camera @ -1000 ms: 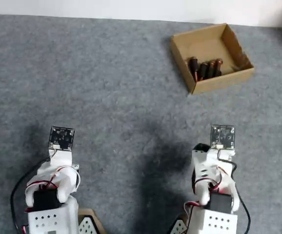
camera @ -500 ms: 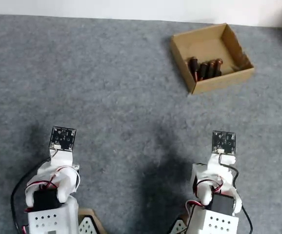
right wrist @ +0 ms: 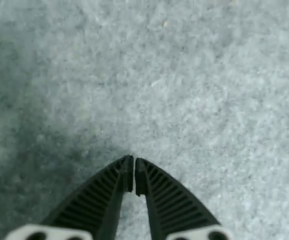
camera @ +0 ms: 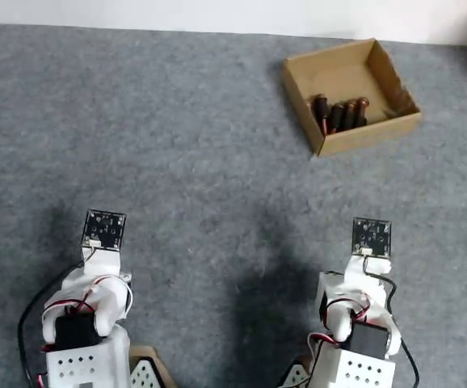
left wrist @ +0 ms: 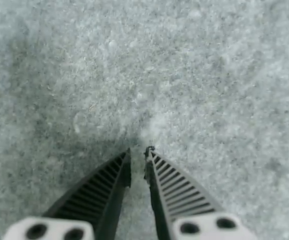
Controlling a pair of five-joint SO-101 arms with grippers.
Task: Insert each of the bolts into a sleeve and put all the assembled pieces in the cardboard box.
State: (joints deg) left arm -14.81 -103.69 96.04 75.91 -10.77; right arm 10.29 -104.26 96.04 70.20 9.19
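In the high view, the cardboard box (camera: pixel 298 87) sat at the upper right of the frame on the grey felt worktop (camera: pixel 177 145). A short row of assembled pieces (camera: pixel 340 113) lay side by side inside it, against the wall nearer the arms. They were dark cylinders with coppery ends. Both arms were folded back at the lower edge of the frame, the left arm (camera: pixel 88 311) at lower left and the right arm (camera: pixel 355 323) at lower right, well apart from the box.

In the left wrist view, the left gripper (left wrist: pixel 138 152) pointed down at bare felt. It was all but closed, with a thin slit between the tips and nothing held.

In the right wrist view, the right gripper (right wrist: pixel 134 167) hung over the same grey felt. Its ribbed fingers (right wrist: pixel 159 200) met at the tips and carried nothing.

The pieces were probably metal: stiff, dense for their bulk, smooth and round, so likely to roll or slip. The surest hold would be across the sleeve at mid-length, with the fingers square to its axis. Kept level, the bolt should stay in its sleeve. The box looked light and would probably slide on the felt if bumped.
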